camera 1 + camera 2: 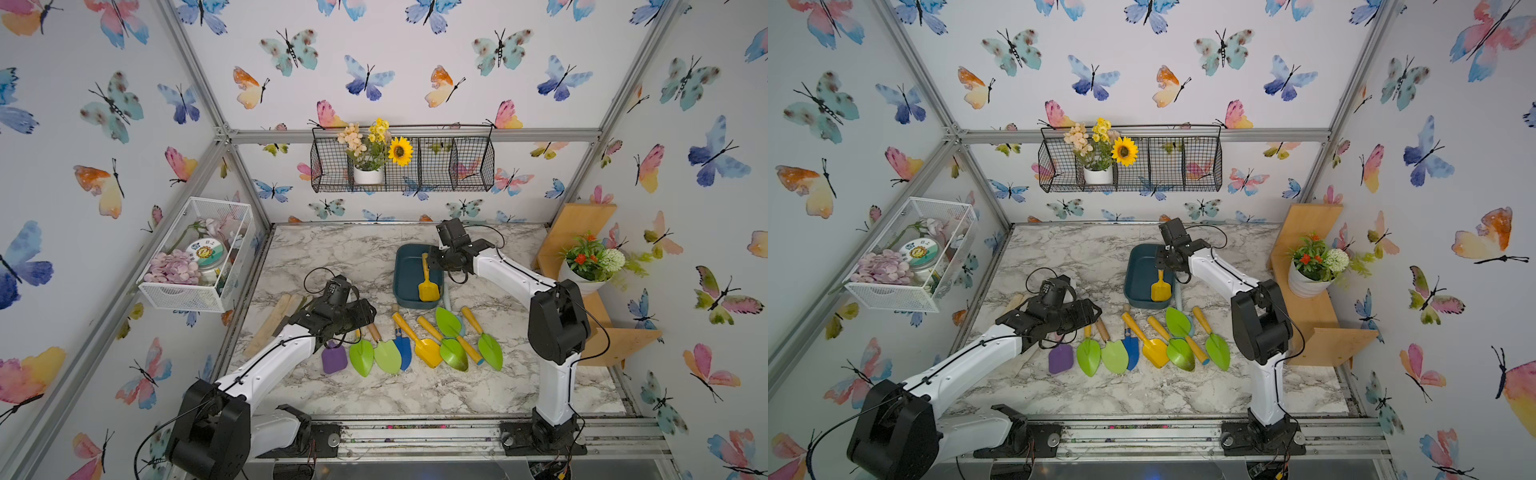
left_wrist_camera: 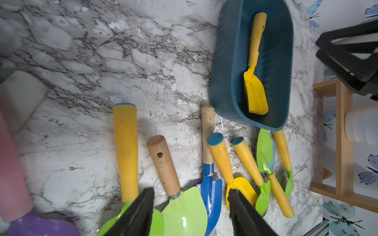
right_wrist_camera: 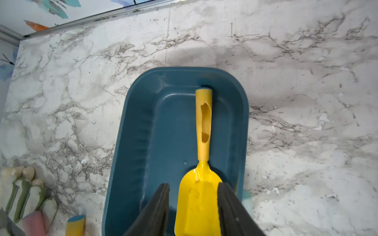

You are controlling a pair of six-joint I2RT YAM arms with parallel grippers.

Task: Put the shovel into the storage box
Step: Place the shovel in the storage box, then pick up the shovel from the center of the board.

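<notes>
The dark teal storage box [image 1: 405, 270] [image 1: 1138, 270] stands at the back middle of the marble table. A yellow shovel [image 1: 428, 286] [image 3: 202, 122] lies inside it along one long wall, handle toward the back wall. My right gripper [image 3: 193, 185] hovers over the shovel's blade with its jaws open; one finger has a clear gap to the blade. My left gripper [image 2: 191, 189] is open above a row of several shovels [image 1: 386, 353], over a green blade [image 2: 184, 212], and holds nothing. The box [image 2: 229, 61] and its shovel [image 2: 255, 92] also show in the left wrist view.
Loose shovels in green, blue, yellow and purple [image 1: 334, 359] lie in front of the box. Gardening gloves [image 1: 270, 324] rest at the table's left edge. A white wire basket [image 1: 195, 253], a black wire rack [image 1: 403, 164] and a wooden shelf with a plant [image 1: 590, 266] line the walls.
</notes>
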